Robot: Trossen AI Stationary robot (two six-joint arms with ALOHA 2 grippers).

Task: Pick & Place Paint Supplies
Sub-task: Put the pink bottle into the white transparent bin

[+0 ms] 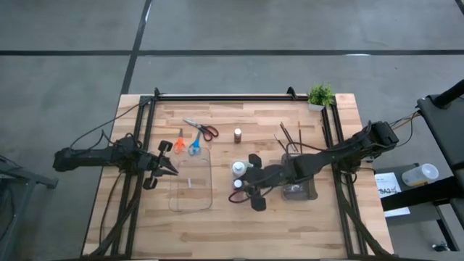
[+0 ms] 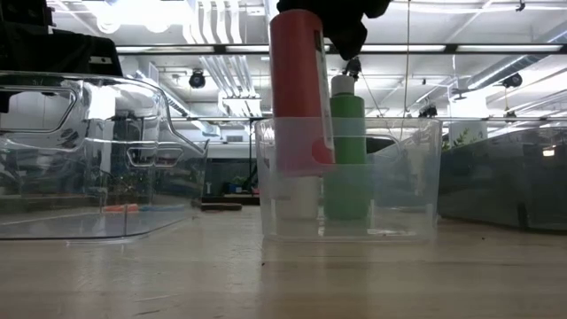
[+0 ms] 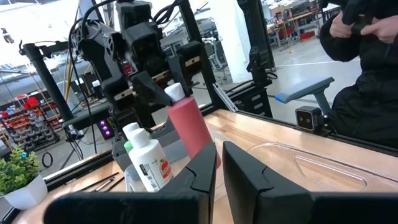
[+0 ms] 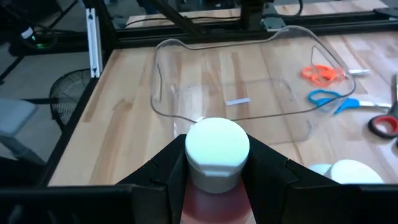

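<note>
Two arms reached over the wooden table [image 1: 239, 217] in the high view. The right gripper [image 1: 249, 190] sat just right of the clear tray [image 1: 191, 206] at lower centre, over a small clear bin with bottle caps showing white beside it. The left gripper [image 1: 165, 164] waited at the tray's left edge, its fingers near together with nothing between them. Three scissors, orange [image 1: 178, 142], blue [image 1: 195, 145] and red [image 1: 202, 130], lay above the tray, a brownish bottle [image 1: 237, 135] stood alone at centre, and paintbrushes [image 1: 286, 138] lay upper right near the potted plant [image 1: 320, 96], none yet collected, I judged.

From the low view, the red paint bottle [image 2: 300, 93] hung in the right gripper at top centre, its base inside the small clear bin [image 2: 347, 229] next to the green bottle [image 2: 349, 155]; whether it touched the floor I could not tell.

The left wrist view showed the red bottle tilted, pinched near its cap, with a white bottle [image 3: 151, 163] to its left.

Across the right wrist view, dark fingers [image 4: 273, 171] clenched the red bottle just under its white cap [image 4: 217, 148], a high hold that probably kept the fingers clear of the bin wall and neighbouring bottles. The clear tray lay beyond.
</note>
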